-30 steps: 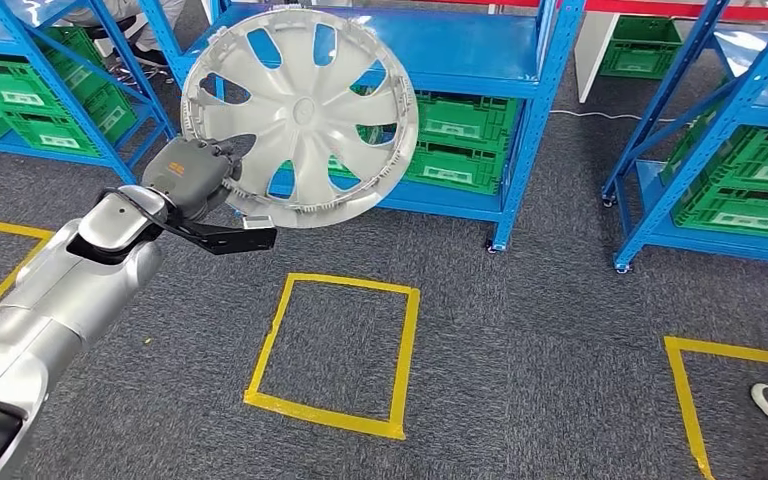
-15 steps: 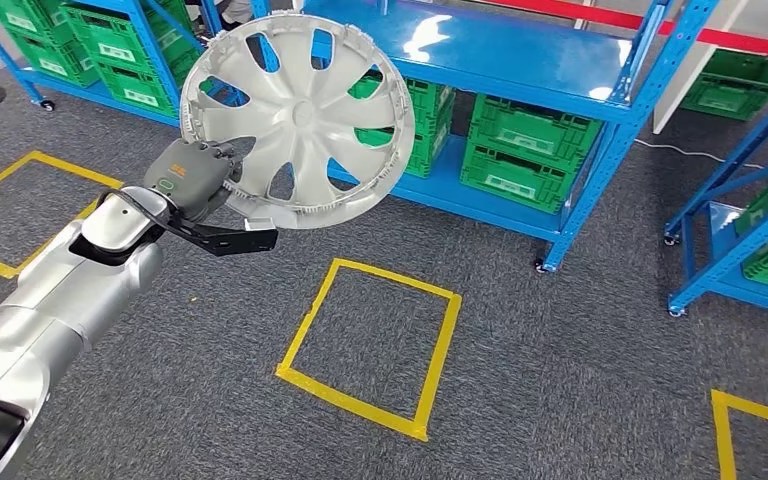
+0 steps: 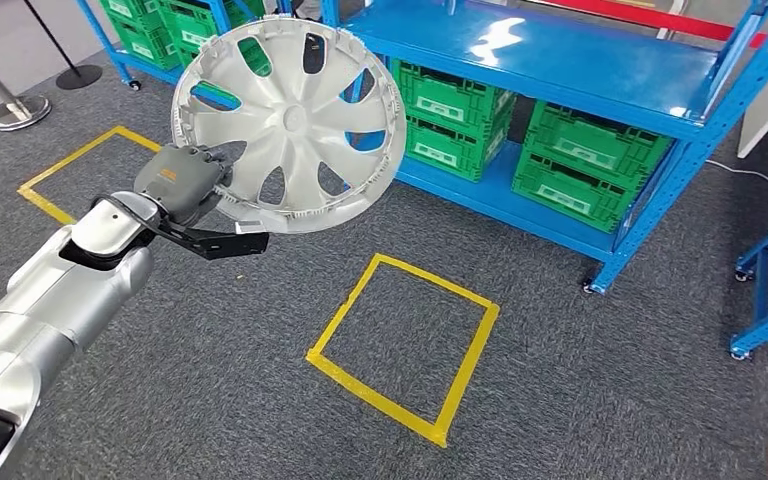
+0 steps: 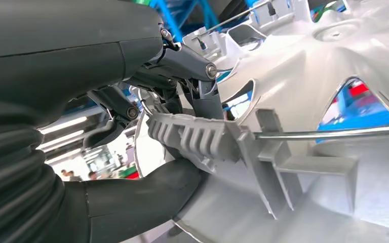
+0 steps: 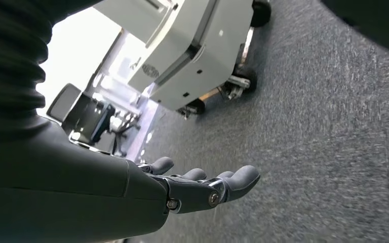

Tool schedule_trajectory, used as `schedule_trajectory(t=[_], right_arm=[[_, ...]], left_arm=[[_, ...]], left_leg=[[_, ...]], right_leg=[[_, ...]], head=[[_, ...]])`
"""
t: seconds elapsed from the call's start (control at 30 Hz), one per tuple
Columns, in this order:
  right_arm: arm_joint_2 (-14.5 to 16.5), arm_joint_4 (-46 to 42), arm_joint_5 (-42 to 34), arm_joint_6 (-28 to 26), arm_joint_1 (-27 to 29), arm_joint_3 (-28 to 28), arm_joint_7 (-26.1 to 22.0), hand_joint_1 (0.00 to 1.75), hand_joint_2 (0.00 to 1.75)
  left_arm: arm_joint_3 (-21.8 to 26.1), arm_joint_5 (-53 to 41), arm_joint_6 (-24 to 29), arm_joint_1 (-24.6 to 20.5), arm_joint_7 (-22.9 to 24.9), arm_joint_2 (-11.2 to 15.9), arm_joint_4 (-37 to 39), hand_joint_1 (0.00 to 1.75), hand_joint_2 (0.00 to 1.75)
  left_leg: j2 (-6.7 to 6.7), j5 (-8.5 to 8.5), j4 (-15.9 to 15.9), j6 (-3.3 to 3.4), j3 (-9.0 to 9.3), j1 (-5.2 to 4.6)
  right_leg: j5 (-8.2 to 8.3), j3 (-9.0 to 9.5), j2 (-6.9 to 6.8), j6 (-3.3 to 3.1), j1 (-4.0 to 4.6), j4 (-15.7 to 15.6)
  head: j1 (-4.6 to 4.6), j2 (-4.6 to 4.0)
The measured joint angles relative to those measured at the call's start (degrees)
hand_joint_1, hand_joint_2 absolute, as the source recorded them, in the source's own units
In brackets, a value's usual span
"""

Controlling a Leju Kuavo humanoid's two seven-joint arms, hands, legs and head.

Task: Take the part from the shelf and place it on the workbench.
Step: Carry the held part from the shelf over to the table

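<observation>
One hand is doing all the carrying: my left hand (image 3: pixel 182 180) is gripping the silver wheel cover (image 3: pixel 290 125) by its lower rim, holding it up and nearly upright in front of the blue shelf (image 3: pixel 570 60). My right hand (image 5: pixel 202 187) is hanging over the grey carpet (image 3: pixel 580 380), fingers loosely spread and holding nothing. I am judging this the carry to the workbench, so I am wanting a firm pinch on the rim, a steady wrist, and the broad disc kept well off the shelf posts.
</observation>
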Motion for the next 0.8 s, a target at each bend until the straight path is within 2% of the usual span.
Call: schedule_trajectory(t=[0.07,0.13,0.17,0.23,0.27,0.33,0.37,0.4,0.43,0.47,0.5,0.53,0.57,0.6,0.63,0.67,0.7,0.77,0.8], right_arm=[[0.0,0.0,0.0,0.0,-0.1,0.0,0.0,0.0,1.75],[-0.1,0.0,0.0,0.0,-0.1,0.0,0.0,0.0,1.75],[-0.1,0.0,0.0,0.0,-0.1,0.0,0.0,0.0,1.75],[-0.1,0.0,0.0,0.0,-0.1,0.0,0.0,0.0,1.75],[-0.1,0.0,0.0,0.0,-0.1,0.0,0.0,0.0,1.75],[-0.1,0.0,-0.1,0.0,-0.1,0.0,0.0,0.0,1.75],[0.0,0.0,-0.1,0.0,0.0,0.0,0.1,0.0,1.75],[0.0,0.0,-0.1,0.0,0.1,0.0,0.1,0.0,1.75],[0.0,0.0,-0.1,0.0,0.2,0.0,0.2,0.0,1.75],[0.0,0.0,-0.1,0.0,0.2,0.0,0.3,0.0,1.75],[0.0,0.0,-0.1,0.0,0.3,0.0,0.3,0.0,1.75],[0.0,0.0,-0.1,0.0,0.2,0.0,0.3,0.0,1.75],[0.0,0.0,-0.2,0.0,0.2,0.0,0.3,0.0,1.75],[0.0,0.0,-0.3,0.0,0.2,0.0,0.3,0.0,1.75],[0.0,0.0,-0.4,0.0,0.2,0.0,0.3,0.0,1.75],[0.0,0.0,-0.4,0.0,0.2,0.0,0.3,0.0,1.75],[0.0,0.0,-0.4,0.0,0.2,0.0,0.3,0.0,1.75],[0.0,0.0,-0.5,0.0,0.1,0.0,0.3,0.0,1.75],[0.0,0.0,-0.5,0.0,0.1,0.0,0.3,0.0,1.75]], left_arm=[[0.0,0.0,0.0,0.1,0.0,0.1,0.0,1.75,1.75],[0.0,0.0,0.0,0.0,0.1,0.1,-0.1,1.75,1.75],[0.0,0.0,0.0,0.0,0.1,0.0,-0.1,1.75,1.75],[0.0,0.0,0.0,0.0,0.1,0.1,-0.1,1.75,1.75],[0.0,0.0,0.0,0.0,0.0,0.1,-0.1,1.75,1.75],[0.0,0.0,0.0,-0.1,0.0,-0.1,-0.1,1.75,1.75],[0.0,0.1,0.0,-0.1,0.0,-0.3,-0.1,1.75,1.75],[0.0,0.1,0.0,-0.1,0.1,-0.5,-0.1,1.75,1.75],[0.0,0.1,0.0,0.0,0.1,-0.7,-0.1,1.75,1.75],[0.0,0.1,0.0,0.0,0.2,-0.9,-0.1,1.75,1.75],[-0.1,0.1,0.0,0.0,0.2,-0.9,0.0,1.75,1.75],[-0.1,0.2,0.0,0.1,0.3,-1.0,0.0,1.75,1.75],[-0.1,0.2,-0.1,0.1,0.3,-1.0,-0.1,1.75,1.75],[-0.1,0.3,-0.1,0.1,0.4,-1.1,-0.1,1.75,1.75],[-0.1,0.4,-0.1,0.1,0.6,-1.1,-0.1,1.75,1.75],[-0.1,0.5,-0.1,0.0,0.7,-1.1,-0.1,1.75,1.75],[-0.1,0.6,-0.1,0.0,0.7,-1.1,-0.1,1.75,1.75],[-0.1,0.6,-0.1,0.1,0.6,-0.9,0.0,1.75,1.75],[-0.1,0.6,-0.2,0.1,0.6,-0.7,0.0,1.75,1.75]], left_leg=[[1.32,3.14,-7.0,-0.03,3.91,0.13],[3.08,4.82,-13.4,0.48,7.35,-0.32],[3.39,4.88,-14.6,0.89,7.9,-0.59],[2.25,5.13,-14.9,1.89,7.81,-0.81],[1.65,5.33,-15.1,2.3,7.81,-0.75],[0.51,5.72,-15.5,3.17,7.9,-0.5],[-0.08,5.82,-15.6,3.46,7.86,-0.5],[-0.73,5.87,-15.6,3.69,7.78,-0.55],[-1.48,5.9,-15.5,3.8,7.71,-0.64],[-2.27,5.91,-15.4,3.85,7.66,-0.73],[-3.04,5.92,-15.3,3.87,7.63,-0.79],[-3.78,5.89,-15.2,3.84,7.63,-0.82],[-4.49,5.84,-15.0,3.76,7.58,-0.79],[-5.16,5.76,-14.7,3.58,7.39,-0.86],[-5.85,5.74,-14.4,3.3,7.11,-0.85],[-6.48,5.8,-14.3,2.96,6.8,-0.79],[-7.17,5.96,-14.3,2.54,6.51,-0.69],[-8.26,6.35,-14.6,1.8,6.17,-0.46],[-7.37,6.06,-14.2,1.49,5.88,-0.55]], right_leg=[[-0.14,0.14,-1.35,0.24,-0.04,0.0],[-0.3,0.22,-2.45,0.8,0.21,0.1],[-0.28,0.27,-2.94,1.13,0.37,0.0],[-0.21,0.46,-3.85,1.85,0.41,-0.3],[-0.45,0.52,-3.45,2.16,0.3,-0.1],[-2.41,-0.69,-0.81,2.52,0.03,2.6],[-4.1,-2.2,0.86,2.55,0.0,5.8],[-5.87,-4.18,1.88,2.54,0.06,9.8],[-7.15,-6.06,2.34,2.51,0.18,13.5],[-7.44,-7.32,2.51,2.45,0.29,15.8],[-6.62,-7.59,2.62,2.33,0.37,15.9],[-4.81,-6.74,2.85,2.18,0.4,13.7],[-2.58,-5.08,3.58,2.0,0.35,9.8],[-1.01,-3.37,4.94,1.87,0.21,5.9],[-0.02,-2.04,6.05,1.79,0.08,3.0],[0.26,-1.32,6.88,1.7,0.03,1.3],[0.08,-1.15,7.03,1.58,0.09,0.9],[0.4,-0.97,5.68,1.02,0.12,0.6],[0.6,-0.79,4.97,0.64,0.06,0.3]], head=[[-0.01,0.0],[0.03,0.0],[0.07,0.0],[0.14,0.0],[0.13,0.0],[0.17,0.0],[0.18,0.0],[0.2,0.0],[0.2,0.0],[0.2,0.0],[0.2,0.0],[0.2,0.0],[0.2,0.0],[0.19,0.0],[0.17,0.0],[0.16,0.0],[0.15,0.0],[0.15,0.0],[0.04,0.0]])
